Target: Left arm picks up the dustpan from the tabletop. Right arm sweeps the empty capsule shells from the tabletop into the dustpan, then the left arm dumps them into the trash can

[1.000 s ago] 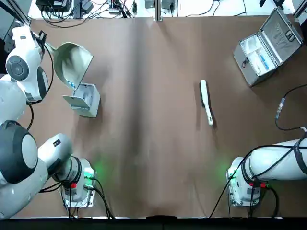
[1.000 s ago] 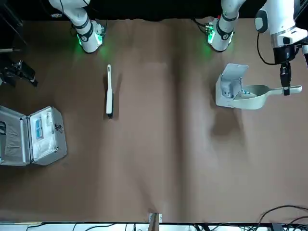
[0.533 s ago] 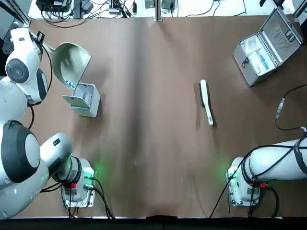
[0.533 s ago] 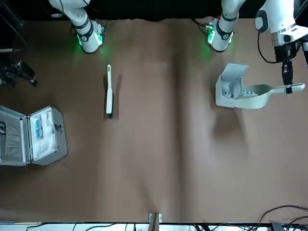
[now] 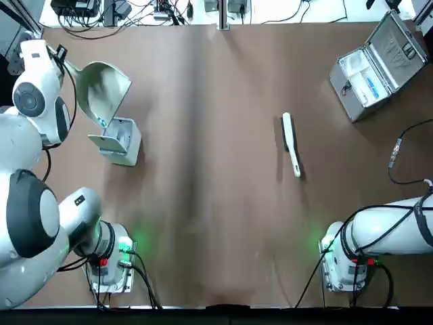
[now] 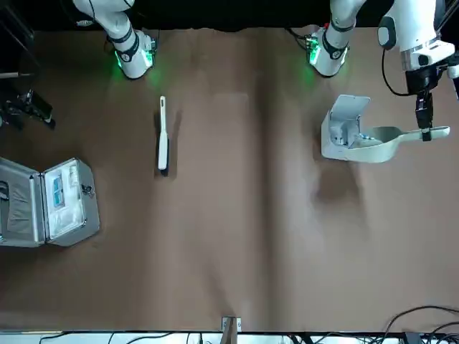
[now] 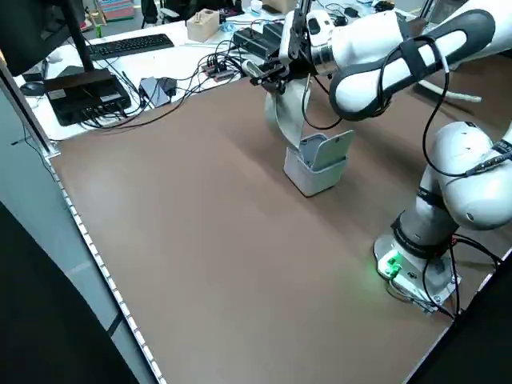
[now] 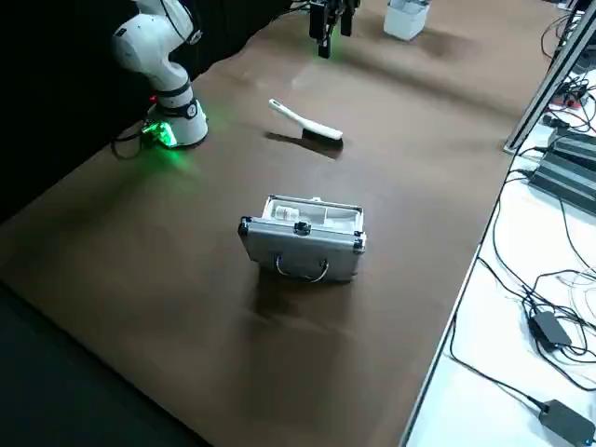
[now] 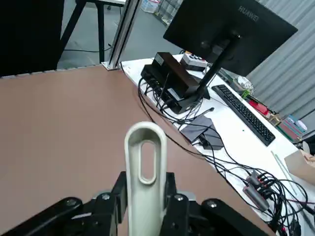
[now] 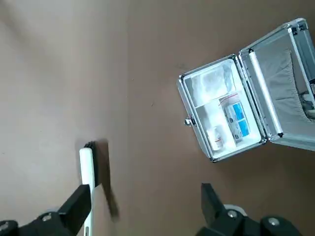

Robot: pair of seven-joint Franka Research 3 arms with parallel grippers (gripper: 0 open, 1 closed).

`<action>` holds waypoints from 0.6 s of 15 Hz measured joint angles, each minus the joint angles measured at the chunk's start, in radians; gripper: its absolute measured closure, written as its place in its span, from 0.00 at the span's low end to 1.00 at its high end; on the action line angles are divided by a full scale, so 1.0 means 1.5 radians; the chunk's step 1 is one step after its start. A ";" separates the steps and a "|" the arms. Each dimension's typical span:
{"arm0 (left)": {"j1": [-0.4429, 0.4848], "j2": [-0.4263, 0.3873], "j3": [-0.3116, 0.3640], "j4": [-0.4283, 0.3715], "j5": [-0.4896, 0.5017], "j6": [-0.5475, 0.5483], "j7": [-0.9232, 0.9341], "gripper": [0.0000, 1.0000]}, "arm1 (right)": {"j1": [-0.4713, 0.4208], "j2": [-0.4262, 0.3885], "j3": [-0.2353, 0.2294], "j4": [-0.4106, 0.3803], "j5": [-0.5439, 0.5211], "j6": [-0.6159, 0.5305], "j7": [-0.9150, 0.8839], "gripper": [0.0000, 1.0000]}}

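White brush [image 5: 291, 144] flat mid-table. Silver case [image 5: 379, 64] open at the far corner, well apart from it. Monitor [image 9: 231, 29], keyboard [image 9: 243, 114], cables [image 9: 256, 177] off-table.

The bin's [image 5: 119, 140] inside could be seen beside its raised lid. The capsule shells [image 5: 101, 120] in the scoop [image 5: 101, 88] beside the bin were too small to count. The right gripper [image 8: 328, 20], far from the bin, was open.
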 joint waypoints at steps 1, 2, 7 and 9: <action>0.001 0.000 -0.004 0.000 0.000 0.000 0.000 0.67 | 0.000 0.000 0.000 0.000 0.000 0.000 0.000 0.01; 0.002 0.000 -0.009 0.000 0.000 0.000 0.000 0.67 | 0.000 0.000 0.000 0.000 0.000 0.000 0.000 0.01; 0.015 -0.002 -0.027 0.000 0.000 0.001 -0.003 0.67 | 0.000 0.000 0.000 0.000 0.000 0.001 0.000 0.01; 0.016 -0.005 -0.030 0.000 0.000 0.001 -0.004 0.67 | 0.000 0.000 0.000 0.000 0.000 0.001 0.000 0.01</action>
